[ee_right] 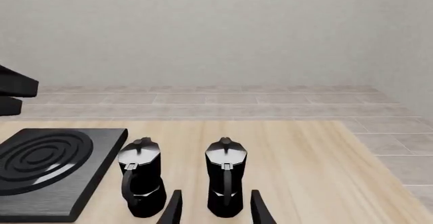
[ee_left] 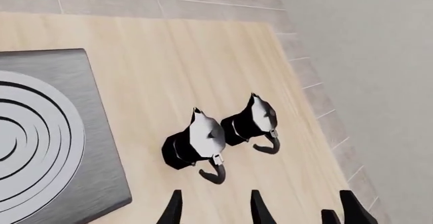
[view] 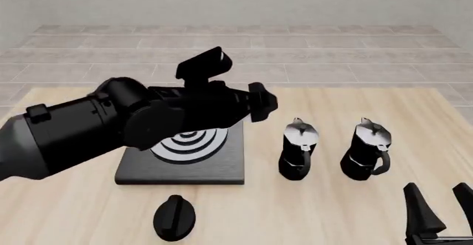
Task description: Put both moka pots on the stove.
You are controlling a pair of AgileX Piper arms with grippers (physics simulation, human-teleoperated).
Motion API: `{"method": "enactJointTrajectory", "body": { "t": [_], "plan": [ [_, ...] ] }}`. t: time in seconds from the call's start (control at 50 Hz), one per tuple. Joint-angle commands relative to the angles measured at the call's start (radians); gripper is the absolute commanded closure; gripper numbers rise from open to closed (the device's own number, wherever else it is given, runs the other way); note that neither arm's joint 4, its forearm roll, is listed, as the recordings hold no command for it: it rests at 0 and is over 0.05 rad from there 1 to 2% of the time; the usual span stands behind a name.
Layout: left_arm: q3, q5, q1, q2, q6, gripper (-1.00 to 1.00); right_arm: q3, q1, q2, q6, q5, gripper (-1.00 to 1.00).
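Two black moka pots with silvery lids stand upright on the wooden table to the right of the stove: the left pot and the right pot. My left gripper is open and empty, held above the stove's right edge, short of the left pot; the right pot stands beyond it. My right gripper is open and empty, low at the front right, with the right pot just ahead between its fingers and the left pot beside it.
A flat black round knob lies on the table in front of the stove. My left arm covers much of the stove. The stove also shows in both wrist views. Tiled floor lies beyond the table's edges.
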Motion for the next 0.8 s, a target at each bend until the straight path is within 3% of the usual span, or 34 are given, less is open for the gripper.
{"method": "enactJointTrajectory", "body": {
  "t": [0.02, 0.8],
  "plan": [
    [0.002, -0.066, 0.002, 0.086, -0.021, -1.00, 0.000, -0.001, 0.006, -0.001, -0.004, -1.00],
    [-0.027, -0.170, -0.044, 0.278, -0.041, -1.00, 0.000, -0.001, 0.006, -0.001, -0.004, -1.00]
  ]
}}
